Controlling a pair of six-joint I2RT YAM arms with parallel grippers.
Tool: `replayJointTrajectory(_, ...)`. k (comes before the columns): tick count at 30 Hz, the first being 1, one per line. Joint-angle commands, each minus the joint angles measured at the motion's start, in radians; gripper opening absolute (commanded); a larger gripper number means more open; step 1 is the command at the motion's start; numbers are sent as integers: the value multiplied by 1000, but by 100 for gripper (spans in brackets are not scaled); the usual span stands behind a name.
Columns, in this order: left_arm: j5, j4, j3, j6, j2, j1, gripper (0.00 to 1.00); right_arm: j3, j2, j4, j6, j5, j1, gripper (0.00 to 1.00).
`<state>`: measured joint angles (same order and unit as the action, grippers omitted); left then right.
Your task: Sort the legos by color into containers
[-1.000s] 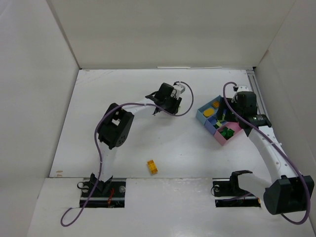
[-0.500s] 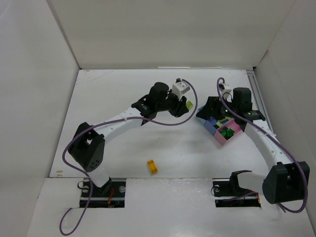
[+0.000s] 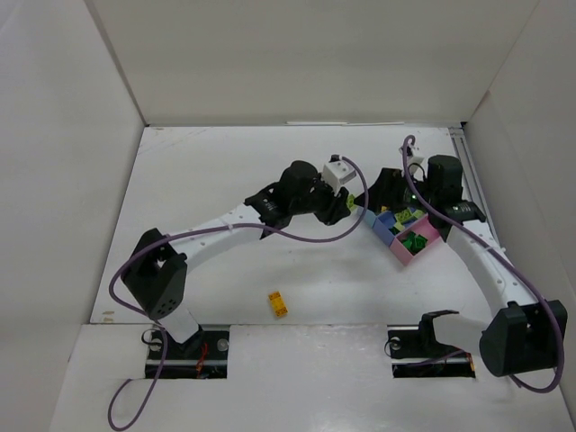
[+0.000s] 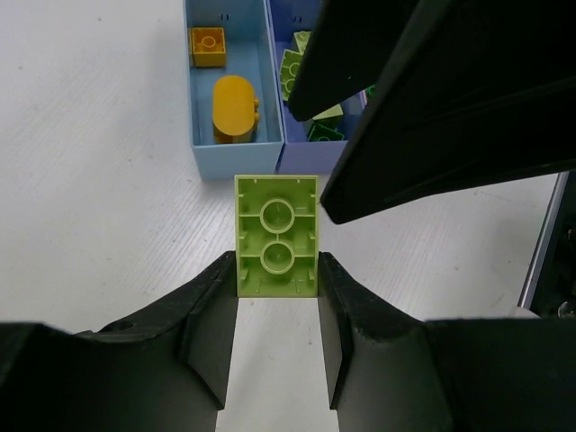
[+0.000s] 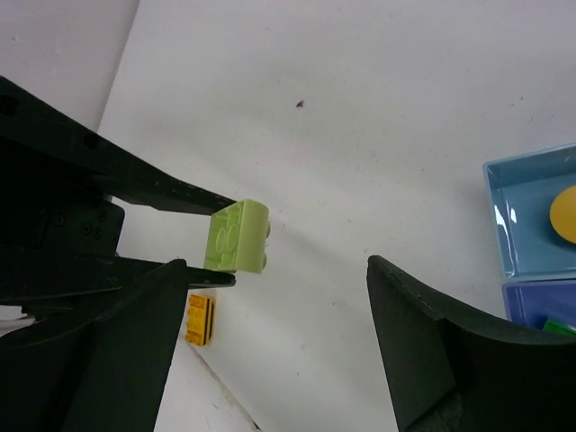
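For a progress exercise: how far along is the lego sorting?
Done: light blue bin holds orange-yellow pieces, darker blue bin lime bricks, pink bin dark green bricks. In hand: left gripper grips a lime brick. Left: one orange-yellow brick on the table.

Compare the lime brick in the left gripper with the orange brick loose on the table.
The lime brick is pinched in the left gripper; the orange brick lies free on the table. The lime brick is close to the bins; the orange brick sits far from them. Both are small bricks, not yet binned.
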<state>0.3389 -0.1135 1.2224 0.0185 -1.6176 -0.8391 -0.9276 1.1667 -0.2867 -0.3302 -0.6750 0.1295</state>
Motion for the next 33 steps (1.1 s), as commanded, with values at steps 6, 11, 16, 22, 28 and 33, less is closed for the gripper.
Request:
replayJointTrajectory(6, -38, -20, 17, 34, 73, -34, 21, -47, 25, 119, -64, 5, 48, 79)
replayJointTrajectory(11, -47, -29, 26, 34, 73, -34, 21, -47, 34, 132, -86, -4, 68, 57)
replayJointTrajectory(16, -92, -41, 46, 34, 73, -43, 21, -47, 43, 132, -95, -26, 68, 50)
replayJointTrajectory(22, -101, -52, 68, 34, 55, -52, 21, -47, 64, 132, -95, -46, 78, 34)
replayJointTrajectory(28, -110, -70, 68, 34, 45, -52, 31, -56, 64, 132, -104, -46, 78, 8)
replayJointTrajectory(33, -120, -71, 68, 23, 45, -52, 62, -56, 42, 132, -104, -28, 56, 0)
